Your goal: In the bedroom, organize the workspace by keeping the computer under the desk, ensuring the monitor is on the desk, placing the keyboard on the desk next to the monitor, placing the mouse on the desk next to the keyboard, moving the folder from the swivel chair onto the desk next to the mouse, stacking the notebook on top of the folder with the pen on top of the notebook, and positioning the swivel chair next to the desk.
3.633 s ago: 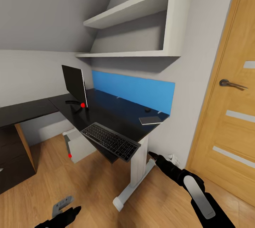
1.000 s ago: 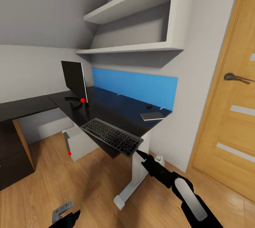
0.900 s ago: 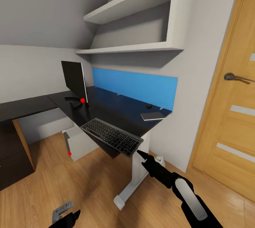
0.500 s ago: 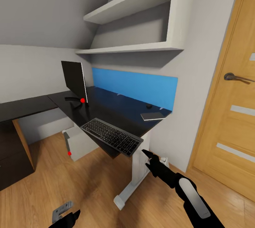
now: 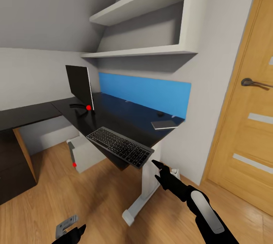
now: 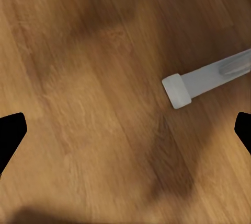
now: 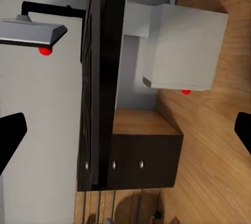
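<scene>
The black desk [image 5: 125, 117] carries the monitor [image 5: 79, 86] at its back corner. The keyboard [image 5: 119, 146] lies askew, overhanging the front edge. The small mouse [image 5: 160, 114] and the grey notebook [image 5: 163, 124] sit near the blue wall panel. Under the desk stands the grey computer [image 5: 85, 155], which the right wrist view also catches [image 7: 185, 51]. My right gripper [image 5: 156, 169] hangs open just below the keyboard's near corner, touching nothing. Low over the floor, my left gripper [image 5: 72, 234] is open and empty. The folder, pen and swivel chair are out of view.
A wooden door [image 5: 250, 122] stands at the right, beside the wall. The desk's white leg and foot [image 5: 140, 194] are close to my right arm; the foot also shows in the left wrist view [image 6: 180, 89]. A dark drawer unit [image 5: 11, 168] sits at the left. White shelves [image 5: 144, 52] hang above.
My right gripper has opened its fingers and drawn slightly down and right from under the keyboard's corner. The camera has shifted a little since the oldest frame. The desk's things have not moved.
</scene>
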You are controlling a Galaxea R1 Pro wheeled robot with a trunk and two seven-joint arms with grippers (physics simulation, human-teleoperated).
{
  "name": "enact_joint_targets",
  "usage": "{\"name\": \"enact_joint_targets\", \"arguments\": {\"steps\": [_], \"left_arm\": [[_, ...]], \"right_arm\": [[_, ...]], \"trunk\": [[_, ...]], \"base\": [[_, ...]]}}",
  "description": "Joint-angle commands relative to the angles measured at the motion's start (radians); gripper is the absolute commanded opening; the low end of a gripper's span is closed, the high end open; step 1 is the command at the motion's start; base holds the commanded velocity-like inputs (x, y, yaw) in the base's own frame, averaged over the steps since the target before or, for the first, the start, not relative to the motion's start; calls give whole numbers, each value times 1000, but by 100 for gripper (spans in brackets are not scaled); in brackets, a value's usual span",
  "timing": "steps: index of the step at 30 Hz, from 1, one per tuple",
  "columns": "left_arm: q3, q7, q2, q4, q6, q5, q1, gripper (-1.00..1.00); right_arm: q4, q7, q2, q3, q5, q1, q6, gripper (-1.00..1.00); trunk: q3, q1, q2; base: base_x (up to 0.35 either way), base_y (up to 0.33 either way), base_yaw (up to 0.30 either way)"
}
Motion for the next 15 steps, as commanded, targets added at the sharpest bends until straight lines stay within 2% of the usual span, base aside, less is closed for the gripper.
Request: {"name": "enact_joint_targets", "arguments": {"steps": [1, 7, 15], "left_arm": [[-1, 6, 0, -2, 5, 11, 0, 100], [-1, 6, 1, -2, 5, 12, 0, 100], [-1, 6, 1, -2, 5, 12, 0, 100]], "right_arm": [[0, -1, -1, 1, -4, -1, 1, 100], [0, -1, -1, 1, -4, -1, 1, 100], [0, -1, 3, 1, -4, -1, 1, 100]], "trunk": [[-1, 0, 0], [-1, 0, 0], [-1, 0, 0]], "base": [[168, 118, 0], [172, 131, 0], [62, 54, 0]]}}
